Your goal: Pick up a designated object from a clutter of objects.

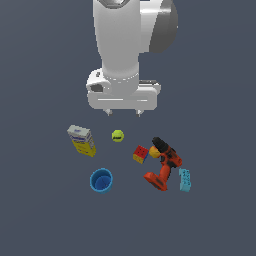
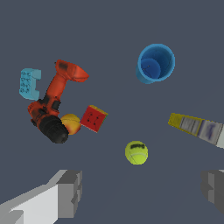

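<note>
The multicoloured cube (image 1: 140,154) lies on the floor with red and yellow faces showing, beside the red-orange power drill (image 1: 164,166). In the wrist view the cube (image 2: 93,118) shows its red face next to an orange-yellow round thing (image 2: 71,123). My gripper (image 1: 123,113) hangs open and empty high above the clutter, over the yellow-green ball (image 1: 117,135). In the wrist view its two grey fingertips (image 2: 70,192) stand wide apart, with the ball (image 2: 136,152) between and beyond them.
A yellow-white box (image 1: 82,140) lies at the exterior view's left, a blue cup (image 1: 101,180) stands in front, and a light-blue brick (image 1: 184,180) lies at the right of the drill. In the wrist view: cup (image 2: 155,63), box (image 2: 197,127), brick (image 2: 29,83), drill (image 2: 52,105).
</note>
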You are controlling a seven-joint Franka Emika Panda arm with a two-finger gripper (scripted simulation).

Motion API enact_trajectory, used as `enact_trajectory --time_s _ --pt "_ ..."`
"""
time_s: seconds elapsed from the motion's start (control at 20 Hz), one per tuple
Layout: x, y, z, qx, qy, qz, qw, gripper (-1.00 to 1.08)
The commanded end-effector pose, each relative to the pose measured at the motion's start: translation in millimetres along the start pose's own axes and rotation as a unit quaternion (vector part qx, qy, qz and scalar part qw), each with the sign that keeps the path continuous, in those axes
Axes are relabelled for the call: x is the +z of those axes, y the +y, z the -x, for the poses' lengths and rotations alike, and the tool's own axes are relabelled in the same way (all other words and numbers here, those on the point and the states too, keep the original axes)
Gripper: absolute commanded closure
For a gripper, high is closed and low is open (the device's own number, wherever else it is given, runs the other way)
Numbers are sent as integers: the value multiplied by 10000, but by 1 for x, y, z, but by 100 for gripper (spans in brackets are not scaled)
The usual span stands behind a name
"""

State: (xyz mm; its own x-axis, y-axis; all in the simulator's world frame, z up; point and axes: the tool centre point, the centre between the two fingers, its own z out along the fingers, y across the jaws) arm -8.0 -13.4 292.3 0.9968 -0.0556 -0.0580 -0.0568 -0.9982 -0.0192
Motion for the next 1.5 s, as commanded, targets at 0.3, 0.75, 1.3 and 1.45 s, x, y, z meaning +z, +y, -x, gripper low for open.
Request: enact_trajectory --time_s 0.3,0.75,1.3,1.45 --pt "-5 7 1 -55 6 47 10000 -92" --pt "-6 10 1 -110 10 73 9999 -92" --pt "28 -1 -11 -912 41 142 9957 -92" --pt "45 -6 -16 -1300 54 170 9914 -92"
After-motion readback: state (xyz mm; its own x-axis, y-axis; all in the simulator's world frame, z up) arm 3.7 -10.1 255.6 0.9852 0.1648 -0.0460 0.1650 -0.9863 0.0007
